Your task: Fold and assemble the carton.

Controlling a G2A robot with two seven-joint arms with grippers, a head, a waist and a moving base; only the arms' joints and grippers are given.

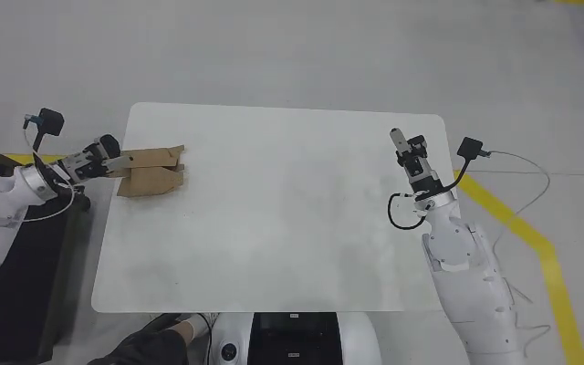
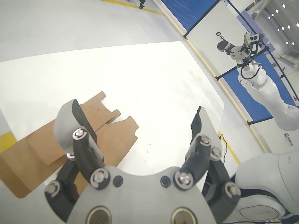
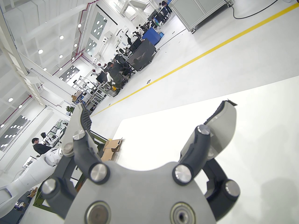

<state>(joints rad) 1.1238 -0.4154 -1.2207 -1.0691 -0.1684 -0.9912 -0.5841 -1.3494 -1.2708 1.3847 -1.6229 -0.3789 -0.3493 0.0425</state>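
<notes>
White tabletop (image 1: 274, 228) on a pale grey floor (image 1: 274, 46) is your workspace, and nearly all of the job lies ahead of you. At the left edge, your left gripper (image 1: 121, 164) sits high by the table's rim, its fingers (image 2: 80, 117) spread wide with nothing between them. One finger hangs over the carton (image 1: 155, 173) and the other over the tabletop beside it. The carton lies flat and unfolded at that left edge. It is a brown blank with notched flaps pointing toward the table's middle, and its outer end juts past the rim.

I judge this to be the opening step, getting a first hold on the blank, since no panel is raised and no flap is tucked. Your next move calls for closing on an edge you can get under. The overhanging end looks the easiest place, because a flat sheet on a flat top gives the pads little to bite. Thin card will likely bend or slide if you pinch it carelessly.

Over at the table's right side, your right gripper (image 1: 399, 139) hangs well apart from the carton, its fingers also wide open and empty. You'll probably need it brought across to pin the blank while the left lifts a panel
</notes>
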